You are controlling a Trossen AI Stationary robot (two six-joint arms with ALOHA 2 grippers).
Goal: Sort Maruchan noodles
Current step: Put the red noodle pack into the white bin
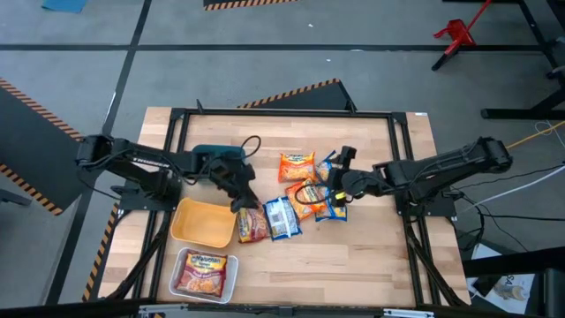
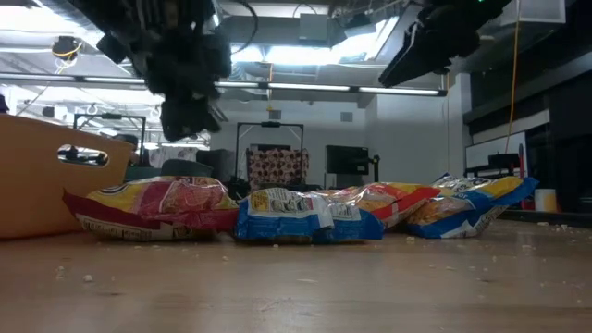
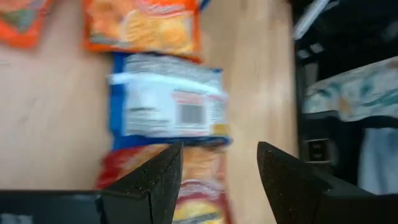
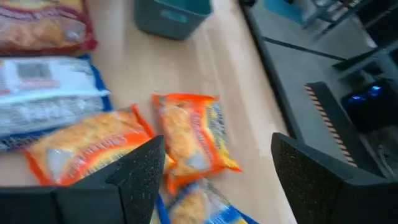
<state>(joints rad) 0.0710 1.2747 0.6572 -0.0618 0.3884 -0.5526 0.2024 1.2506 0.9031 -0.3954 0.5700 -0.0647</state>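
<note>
The left pincer [image 1: 240,200] is held above the red-pink packet [image 1: 252,225], its fingers apart and empty. That packet lies on the worktop [image 1: 353,256] just beside the yellow tray [image 1: 203,223], touching the blue packet [image 1: 282,218]. A clean grasp is best made on the red-pink packet alone. The right pincer [image 1: 339,181] is parted over the orange packets [image 1: 297,167].

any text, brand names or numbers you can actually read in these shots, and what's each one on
Only one brand name can be read for certain.
Red-pink packet in the white tray: yellow print, Maruchan.
Blue packet, white back up: a barcode and fine print, blurred.
Orange packets: print blurred.
Red-pink packet by the yellow tray: lettering too blurred.
</note>
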